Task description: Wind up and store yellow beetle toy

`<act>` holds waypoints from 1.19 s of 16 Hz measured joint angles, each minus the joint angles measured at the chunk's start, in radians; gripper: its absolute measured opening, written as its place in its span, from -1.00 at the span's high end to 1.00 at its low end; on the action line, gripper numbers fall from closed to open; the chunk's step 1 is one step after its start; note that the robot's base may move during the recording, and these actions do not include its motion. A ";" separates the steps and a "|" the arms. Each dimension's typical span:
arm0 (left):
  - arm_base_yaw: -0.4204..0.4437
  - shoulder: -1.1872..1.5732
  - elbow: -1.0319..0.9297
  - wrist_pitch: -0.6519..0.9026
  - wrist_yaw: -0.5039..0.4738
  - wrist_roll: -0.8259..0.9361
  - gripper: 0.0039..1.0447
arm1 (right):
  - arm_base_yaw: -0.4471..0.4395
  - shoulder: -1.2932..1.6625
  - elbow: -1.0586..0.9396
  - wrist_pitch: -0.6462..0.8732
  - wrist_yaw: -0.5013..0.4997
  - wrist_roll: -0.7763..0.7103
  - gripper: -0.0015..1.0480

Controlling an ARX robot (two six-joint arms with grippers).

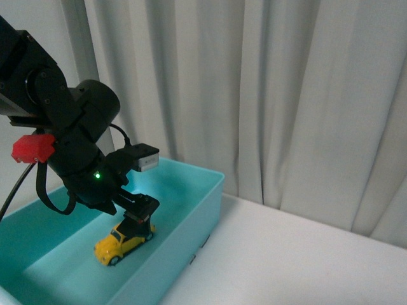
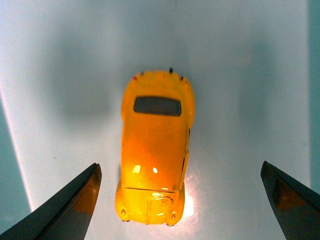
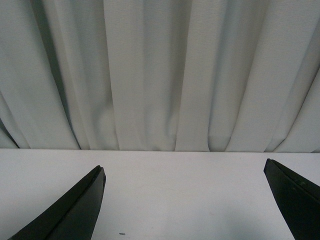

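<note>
The yellow beetle toy (image 1: 123,240) rests on its wheels on the floor of the turquoise bin (image 1: 197,210). My left gripper (image 1: 138,217) hangs open just above the toy's roof. From the left wrist camera the yellow beetle toy (image 2: 156,145) lies between the spread fingers (image 2: 75,202), touching neither, and my left gripper (image 2: 182,205) holds nothing. My right gripper (image 3: 185,200) is open over bare white table, with no object between its fingers (image 3: 75,207). It is outside the front view.
The turquoise bin stands at the left end of the white table (image 1: 299,260). A pale curtain (image 1: 267,95) hangs close behind the table. A red part (image 1: 33,147) and a black cable sit on the left arm.
</note>
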 joint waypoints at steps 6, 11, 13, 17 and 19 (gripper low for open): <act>0.024 -0.134 0.000 0.003 0.060 -0.007 -0.88 | 0.000 0.000 0.000 0.000 0.000 0.000 -0.87; 0.035 -0.223 -0.002 0.001 0.086 -0.014 -0.88 | 0.000 0.000 0.000 0.000 0.000 0.000 -0.87; 0.037 -0.264 -0.011 0.007 0.090 -0.015 -0.88 | 0.000 0.000 0.000 0.000 0.000 0.000 -0.87; 0.058 -0.674 -0.184 -0.011 0.159 -0.018 -0.88 | 0.000 0.000 0.000 0.000 0.000 0.000 -0.87; 0.079 -0.895 -0.348 0.283 0.183 -0.130 -0.70 | 0.000 0.000 0.000 0.000 0.000 0.000 -0.87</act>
